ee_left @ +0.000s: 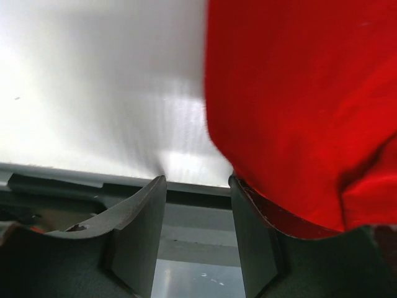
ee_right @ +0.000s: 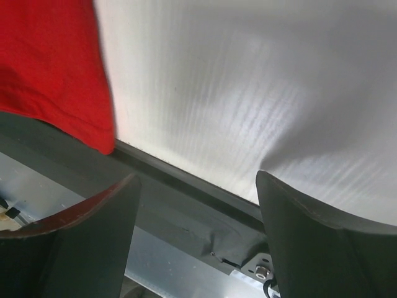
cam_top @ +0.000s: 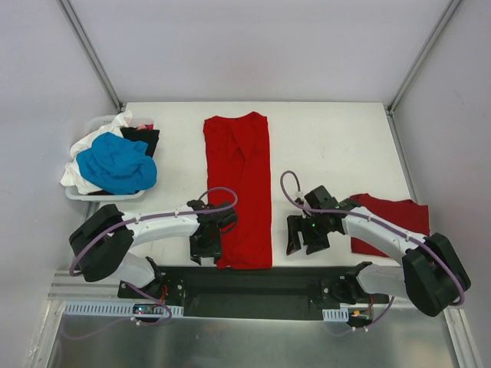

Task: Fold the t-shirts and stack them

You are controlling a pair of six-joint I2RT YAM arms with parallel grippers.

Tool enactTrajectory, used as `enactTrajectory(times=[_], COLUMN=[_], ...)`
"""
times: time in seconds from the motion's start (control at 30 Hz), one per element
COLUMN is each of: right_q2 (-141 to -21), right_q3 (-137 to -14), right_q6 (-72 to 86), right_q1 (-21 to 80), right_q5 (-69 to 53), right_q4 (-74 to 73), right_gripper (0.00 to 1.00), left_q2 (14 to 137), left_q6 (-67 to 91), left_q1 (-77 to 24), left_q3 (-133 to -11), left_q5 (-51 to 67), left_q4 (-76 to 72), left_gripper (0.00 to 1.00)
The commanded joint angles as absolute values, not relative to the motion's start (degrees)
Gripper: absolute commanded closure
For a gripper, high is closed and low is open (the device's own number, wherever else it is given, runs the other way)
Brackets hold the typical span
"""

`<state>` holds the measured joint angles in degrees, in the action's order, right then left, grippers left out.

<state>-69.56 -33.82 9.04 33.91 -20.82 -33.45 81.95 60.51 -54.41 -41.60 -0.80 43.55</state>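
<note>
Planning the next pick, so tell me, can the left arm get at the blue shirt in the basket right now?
Probably yes: the blue shirt lies uncovered atop the basket pile on that arm's side, and its fingers are closing but still empty.

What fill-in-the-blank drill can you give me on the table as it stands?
On the white table, the long red cloth t-shirt folded into a strip lies in the ___.
In the white plastic bin, the topmost crumpled cloth t-shirt is ___.
The smaller folded red t-shirt lies on the table's ___ side.
The right gripper stands ___, holding nothing.
Missing: centre; blue; right; open.
</note>
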Motion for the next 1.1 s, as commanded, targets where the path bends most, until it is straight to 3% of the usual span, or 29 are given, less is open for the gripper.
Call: enactTrajectory(times=[0.0,0.13,0.33,0.6,0.8,1.07], right_q2=[-73.2,-77.6,-81.9,-85.6,-89.7,-89.8], right_q3=[-34.8,-36.8,-39.5,-43.8,-48.4,-48.2], right_q6=[11.1,12.4,15.0,14.9,14.9,16.8], right_q1=[36.8,40.4,45.9,47.2,48.9,51.3], right_q5=[-19.9,-18.7,-17.5,-17.0,-16.9,-15.6], right_q4=[-28.7,-26.2,-23.6,-24.0,-24.7,-24.2], right_gripper=[0.22,0.23,0.23,0.24,0.24,0.25], left_q2=[83.7,83.0,72.5,55.8,67.2,71.5], left_q6=[59.5,59.9,63.5,63.8,60.5,58.6], left_q1=[-54.8,-54.8,-54.8,-54.6,-54.3,-54.2], left_q3=[-43.1,-44.0,-44.3,-55.0,-48.4,-43.8], left_q5=[-0.9,-1.0,-1.9,-11.5,-5.6,-3.9], left_q4=[36.8,35.8,41.2,70.9,58.7,49.8], left_gripper=[0.54,0.56,0.56,0.53,0.55,0.55])
